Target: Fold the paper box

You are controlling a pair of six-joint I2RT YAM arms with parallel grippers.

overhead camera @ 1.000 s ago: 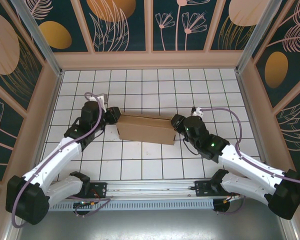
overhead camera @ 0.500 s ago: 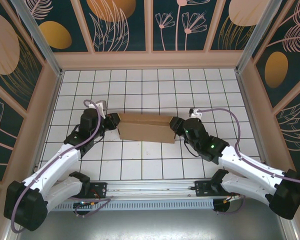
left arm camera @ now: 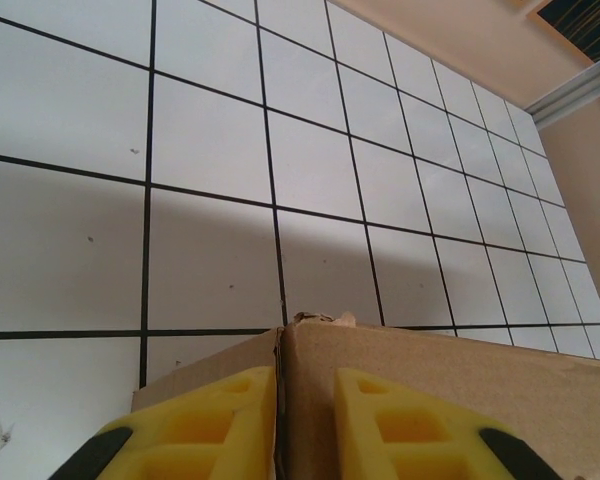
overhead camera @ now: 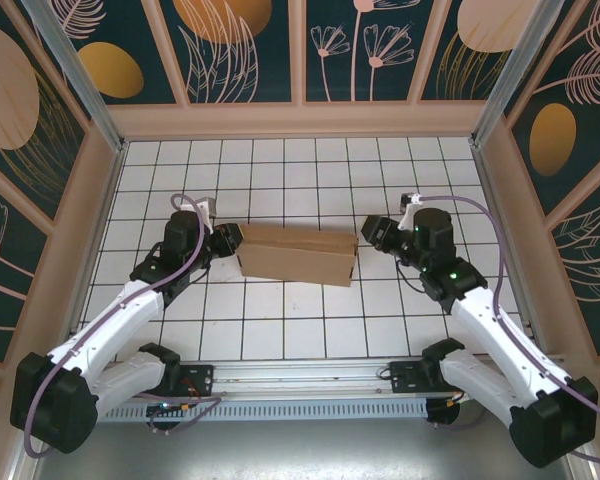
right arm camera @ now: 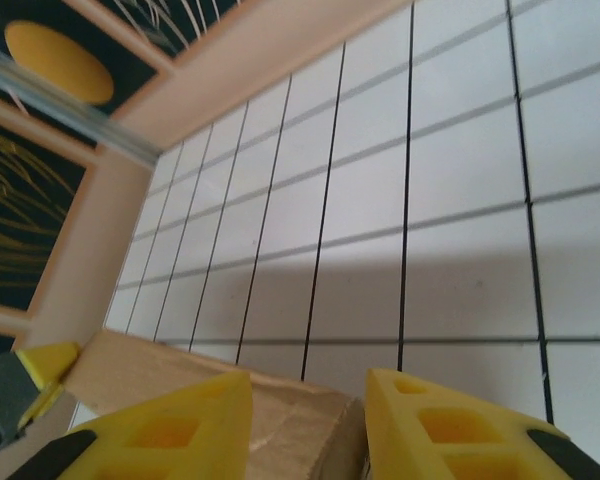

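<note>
The paper box is a brown cardboard shape, folded up long and low, lying across the middle of the white grid table. My left gripper is at its left end. In the left wrist view the yellow fingers are shut on a cardboard corner of the paper box, and the left gripper has that wall filling its gap. My right gripper is at the box's right end. There the right gripper stands open, with the end of the paper box lying just outside the gap between its fingers.
The white tiled table is fenced by low wooden walls at the back and on both sides. A metal rail with both arm bases runs along the near edge. Open tiles lie in front of and behind the box.
My right arm has swung out to the right and its gripper has drawn back to the box's right end. The jaws opened, then narrowed a little. The left gripper has stayed at the left end.
</note>
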